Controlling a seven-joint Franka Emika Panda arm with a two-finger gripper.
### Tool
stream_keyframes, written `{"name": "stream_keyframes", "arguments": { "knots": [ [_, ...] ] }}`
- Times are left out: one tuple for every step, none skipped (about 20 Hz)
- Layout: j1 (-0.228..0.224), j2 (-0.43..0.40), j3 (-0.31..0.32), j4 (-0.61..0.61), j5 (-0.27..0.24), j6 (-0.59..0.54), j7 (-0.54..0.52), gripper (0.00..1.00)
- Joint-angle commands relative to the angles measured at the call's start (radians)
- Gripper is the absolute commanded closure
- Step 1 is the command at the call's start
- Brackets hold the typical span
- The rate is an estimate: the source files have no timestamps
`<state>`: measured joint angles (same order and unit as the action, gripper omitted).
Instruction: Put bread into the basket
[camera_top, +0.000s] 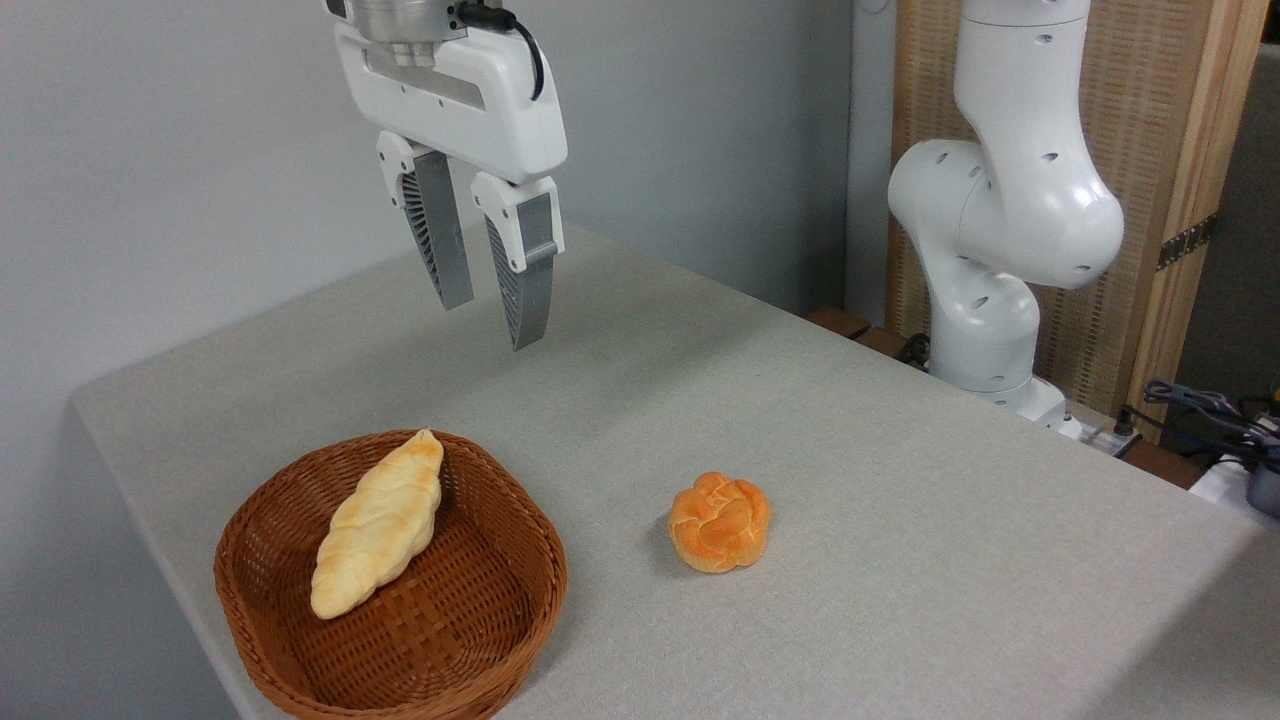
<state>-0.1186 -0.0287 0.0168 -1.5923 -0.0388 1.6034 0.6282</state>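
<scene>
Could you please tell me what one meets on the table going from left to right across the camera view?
Wicker basket holding the long twisted loaf → small braided bun lying on the table → the robot arm's base at the far right edge.

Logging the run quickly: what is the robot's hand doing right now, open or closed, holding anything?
Hand: open and empty, hanging above the table, not touching the bun or the basket.

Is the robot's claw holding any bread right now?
No, nothing. The claw hangs open and empty above the table. The bun sits on the table, beside the basket.
</scene>
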Motion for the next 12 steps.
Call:
{"name": "stream_keyframes", "arguments": {
  "knots": [
    [0.004, -0.013, 0.017, -0.006, -0.01, -0.005, 0.022, 0.0],
    [0.004, -0.013, 0.017, -0.006, -0.01, -0.005, 0.022, 0.0],
    [0.004, -0.013, 0.017, -0.006, -0.01, -0.005, 0.022, 0.0],
    [0.004, -0.013, 0.017, -0.006, -0.01, -0.005, 0.021, 0.0],
    [0.004, -0.013, 0.017, -0.006, -0.01, -0.005, 0.022, 0.0],
    [0.004, -0.013, 0.017, -0.006, -0.01, -0.005, 0.021, 0.0],
    [0.004, -0.013, 0.019, -0.006, -0.01, -0.005, 0.022, 0.0],
    [0.004, -0.014, 0.017, -0.006, -0.01, -0.005, 0.022, 0.0],
    [0.004, -0.014, 0.019, -0.006, -0.01, -0.005, 0.022, 0.0],
    [0.004, -0.014, 0.019, -0.006, -0.01, -0.005, 0.022, 0.0],
    [0.004, -0.016, 0.019, -0.008, -0.009, -0.005, 0.022, 0.0],
    [0.004, -0.022, 0.019, -0.014, -0.01, -0.005, 0.022, 0.0]
  ]
}}
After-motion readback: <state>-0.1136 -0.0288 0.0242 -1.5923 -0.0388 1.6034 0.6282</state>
